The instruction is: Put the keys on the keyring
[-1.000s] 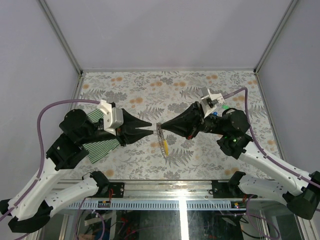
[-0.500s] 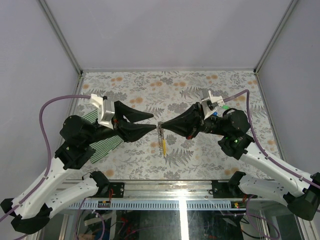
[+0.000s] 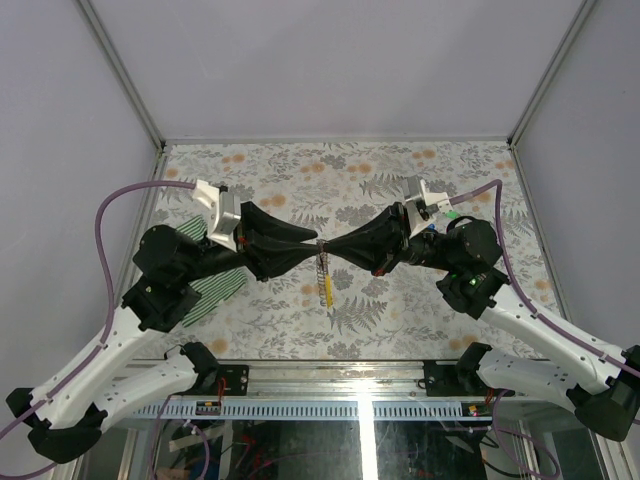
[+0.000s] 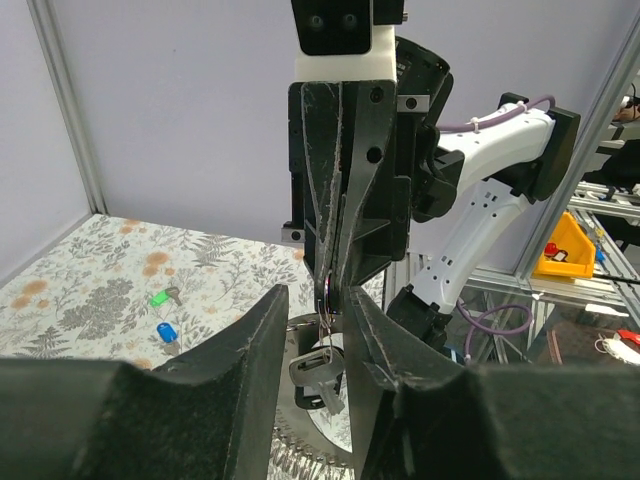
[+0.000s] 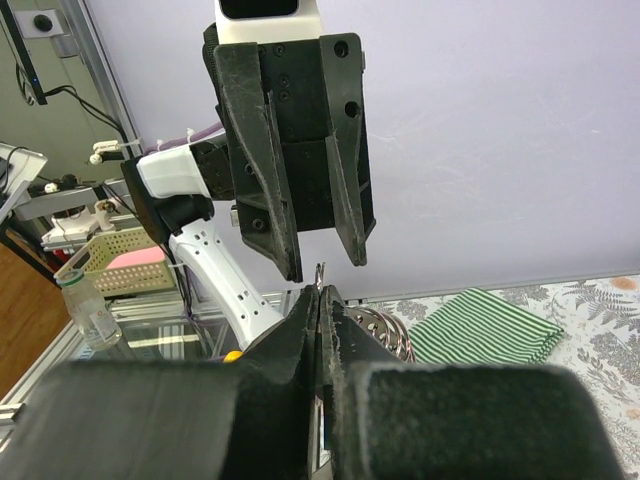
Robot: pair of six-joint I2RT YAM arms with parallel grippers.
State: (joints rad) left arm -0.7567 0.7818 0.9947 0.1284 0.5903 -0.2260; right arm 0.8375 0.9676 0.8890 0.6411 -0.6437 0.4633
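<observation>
Where the two black robot hands meet above the table, the thin silvery chain keyring (image 3: 321, 264) hangs down in the air, with its yellow plastic tag (image 3: 327, 291) at the bottom end. The right gripper (image 3: 326, 247) is squeezed tight on the top of the ring, and a little bit of wire pokes out past its tips. The left gripper (image 3: 314, 245) faces it, tip to tip, with its two fingers (image 4: 262, 340) apart, one on each side of the right gripper's tips, holding nothing. The small blue-headed key (image 4: 165, 332) and the small green-headed key (image 4: 159, 298) lie side by side on the table with a leaf and flower cover (image 3: 300, 170), well away from the ring. The green-and-white striped cloth (image 3: 208, 288) lies on the table under the left arm.
</observation>
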